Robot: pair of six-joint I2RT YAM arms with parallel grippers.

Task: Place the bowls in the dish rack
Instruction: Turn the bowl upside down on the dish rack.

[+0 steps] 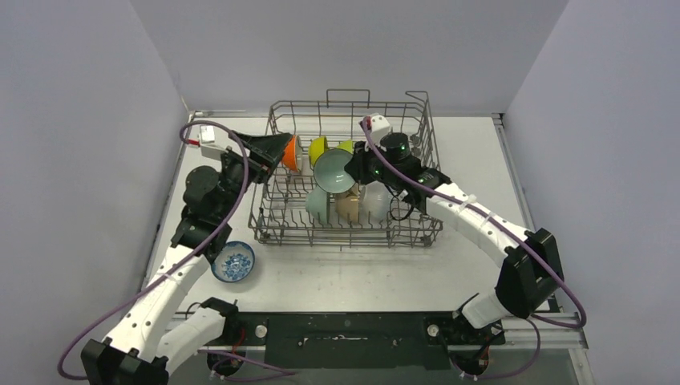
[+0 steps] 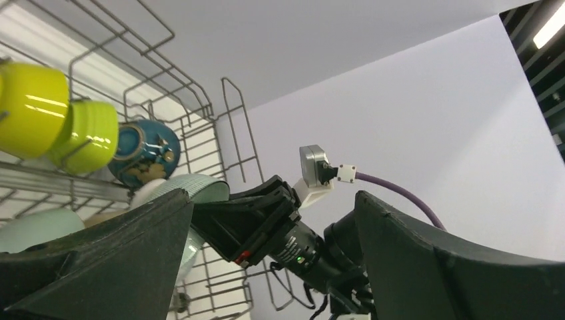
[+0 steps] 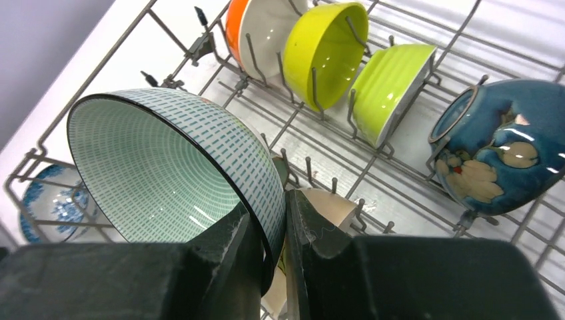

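The grey wire dish rack stands mid-table. My right gripper is shut on the rim of a pale green patterned bowl and holds it tilted above the rack's middle. In the back row stand orange, yellow, lime and dark blue bowls. A beige bowl sits just under my right gripper. My left gripper is open and empty high above the rack's left side. A blue-patterned bowl lies on the table.
The rack's front row holds pale green, beige and white bowls. In the left wrist view the right gripper's body shows between my open left fingers. Grey walls close in both sides and the back.
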